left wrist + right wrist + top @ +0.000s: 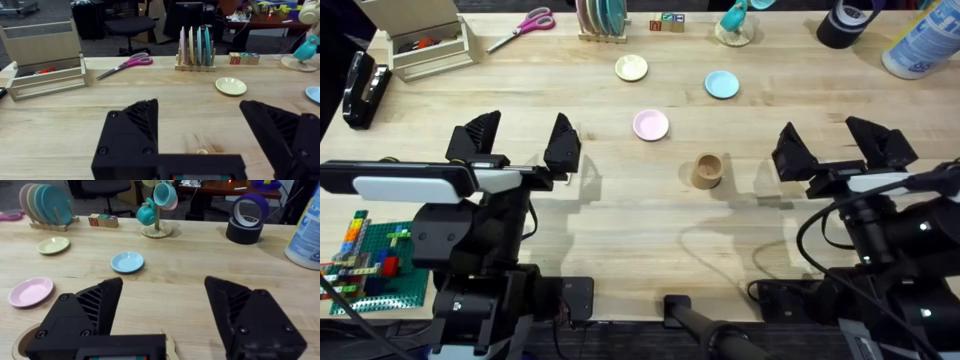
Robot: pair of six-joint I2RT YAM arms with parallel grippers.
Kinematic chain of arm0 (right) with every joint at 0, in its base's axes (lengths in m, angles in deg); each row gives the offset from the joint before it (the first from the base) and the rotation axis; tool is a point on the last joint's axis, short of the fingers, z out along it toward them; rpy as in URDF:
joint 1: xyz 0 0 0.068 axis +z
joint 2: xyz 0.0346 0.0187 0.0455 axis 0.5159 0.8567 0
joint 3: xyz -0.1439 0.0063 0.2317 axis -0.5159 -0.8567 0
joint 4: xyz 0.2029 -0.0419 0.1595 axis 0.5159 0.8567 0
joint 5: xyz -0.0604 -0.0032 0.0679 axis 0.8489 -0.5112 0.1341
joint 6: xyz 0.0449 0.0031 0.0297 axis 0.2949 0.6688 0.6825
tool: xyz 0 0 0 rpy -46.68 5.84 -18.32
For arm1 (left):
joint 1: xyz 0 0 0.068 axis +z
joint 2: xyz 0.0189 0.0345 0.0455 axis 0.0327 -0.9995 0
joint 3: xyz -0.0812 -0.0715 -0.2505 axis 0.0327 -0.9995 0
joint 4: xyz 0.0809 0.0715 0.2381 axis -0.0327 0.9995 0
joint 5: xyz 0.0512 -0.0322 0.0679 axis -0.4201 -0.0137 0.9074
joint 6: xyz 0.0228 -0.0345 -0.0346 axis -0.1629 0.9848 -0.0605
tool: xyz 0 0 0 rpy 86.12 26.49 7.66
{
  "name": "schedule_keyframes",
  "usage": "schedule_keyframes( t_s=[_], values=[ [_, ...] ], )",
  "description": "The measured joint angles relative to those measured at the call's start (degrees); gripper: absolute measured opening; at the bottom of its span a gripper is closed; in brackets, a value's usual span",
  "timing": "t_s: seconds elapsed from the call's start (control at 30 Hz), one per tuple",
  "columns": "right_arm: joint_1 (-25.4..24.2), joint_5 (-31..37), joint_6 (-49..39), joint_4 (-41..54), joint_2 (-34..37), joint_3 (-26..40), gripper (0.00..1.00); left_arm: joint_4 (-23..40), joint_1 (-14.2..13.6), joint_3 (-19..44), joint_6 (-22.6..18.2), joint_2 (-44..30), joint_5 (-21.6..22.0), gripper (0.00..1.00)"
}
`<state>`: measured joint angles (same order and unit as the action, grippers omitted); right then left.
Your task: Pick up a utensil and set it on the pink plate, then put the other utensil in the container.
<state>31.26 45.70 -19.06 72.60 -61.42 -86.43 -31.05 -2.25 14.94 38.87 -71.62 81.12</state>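
Observation:
The pink plate lies mid-table, with the tan container upright to its near right. My left gripper hovers open left of the plate, with nothing between its fingers. My right gripper hovers open to the right of the container. In the right wrist view the pink plate sits far off to one side and the container rim shows at the frame's edge. I cannot make out either utensil for certain. A small pale tip peeks out just past the left gripper's body.
A cream plate and a light blue plate lie beyond the pink one. At the back stand a plate rack, scissors, a wooden box, a mug stand and a tape roll. A brick baseplate sits near left.

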Motion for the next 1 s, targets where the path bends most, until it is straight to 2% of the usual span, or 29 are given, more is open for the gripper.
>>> schedule_keyframes(
  t_s=[1.0],
  values=[
    [0.0,-0.09,-1.01,0.11,0.0,0.02,0.999,-0.28,0.0,0.0,-0.02,0.0,-0.28,0.993]
  ],
)
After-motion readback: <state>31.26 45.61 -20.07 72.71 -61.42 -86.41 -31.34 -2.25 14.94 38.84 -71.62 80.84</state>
